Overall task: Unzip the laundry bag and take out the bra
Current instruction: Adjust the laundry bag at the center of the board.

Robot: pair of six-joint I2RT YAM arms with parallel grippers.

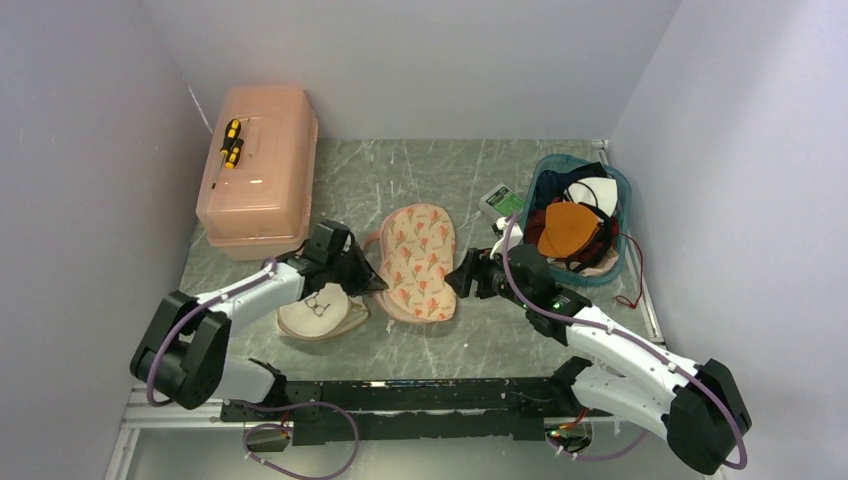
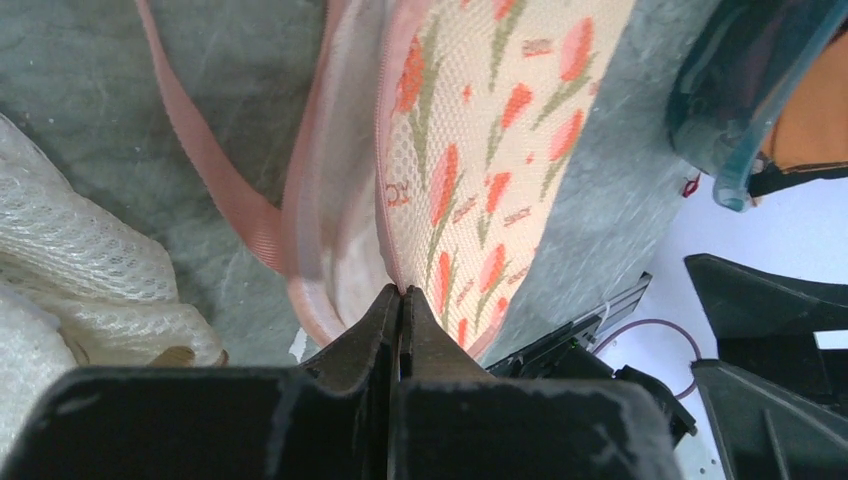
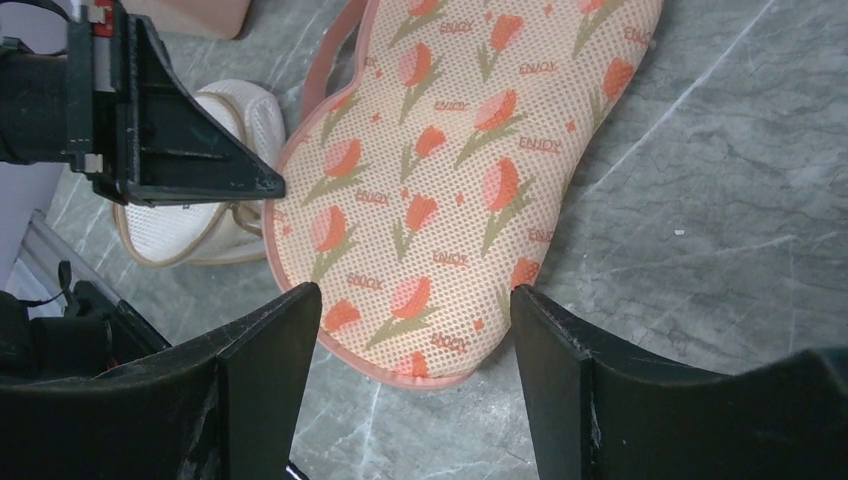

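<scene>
White mesh makes up your laundry bag [image 1: 318, 312]. It sits on the grey counter [image 1: 480, 330] close beside your left arm, with its little black bra picture facing up. Your left gripper [image 1: 372, 282] is not on the bag. Its jaws are pressed together right at the pink edge of the tulip-print piece [image 1: 420, 260], which lies just beside the bag. You cannot tell if they pinch anything there. Your right gripper [image 1: 462, 275] hangs at the other side of that piece, with its jaws spread wide and holding nothing.
</scene>
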